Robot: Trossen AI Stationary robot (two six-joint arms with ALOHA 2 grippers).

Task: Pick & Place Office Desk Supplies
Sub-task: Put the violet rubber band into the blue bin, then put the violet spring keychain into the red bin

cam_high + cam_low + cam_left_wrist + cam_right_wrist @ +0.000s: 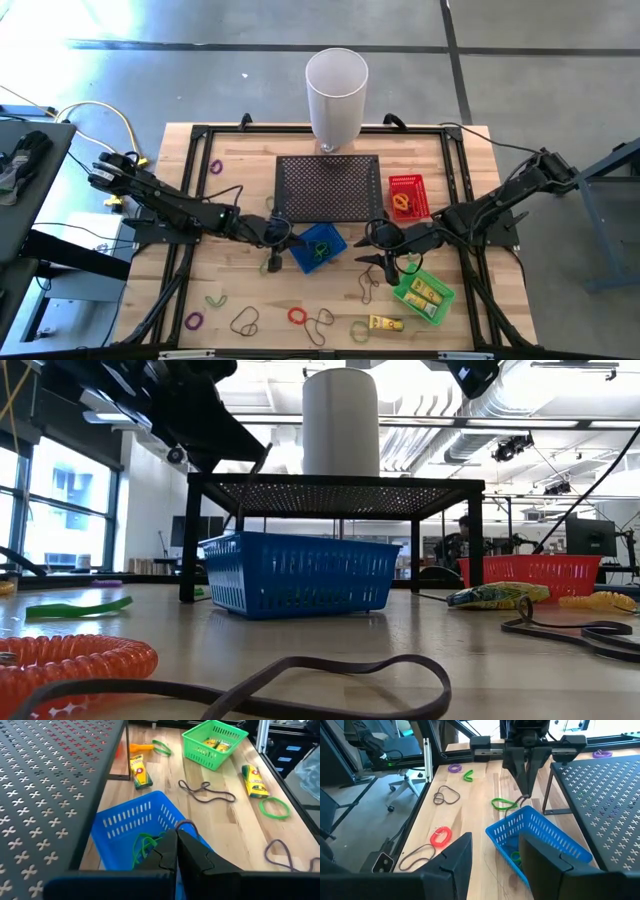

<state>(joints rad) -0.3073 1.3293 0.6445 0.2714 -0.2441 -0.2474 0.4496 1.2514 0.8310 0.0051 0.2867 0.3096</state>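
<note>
My left gripper [176, 832] is shut on a dark purple band, just over the left rim of the blue basket [318, 247], which holds green bands [142, 847]. The right wrist view shows it from ahead [526, 790]. My right gripper [495, 852] is open and touches nothing, hovering right of the blue basket [540, 840], near a dark band [365, 288] lying on the table. Loose supplies lie along the near edge: a red coil [297, 316], dark loops [245, 322], a green loop [360, 332] and a yellow pack [386, 323]. My left gripper pinches the dark purple band between its two fingertips, coming from above and slanting down. A small loop of the band [187, 825] shows just past the tips. The band [520, 802] is lifted clear and hangs slack over the blue basket's rim.
The black mesh stand [328, 187] stands just behind the blue basket, with the white cylinder [336, 95] at its far side. A red basket [407, 195] sits right of the stand. A green basket [425, 295] with yellow packs sits near my right arm. Black frame rails border the table.
</note>
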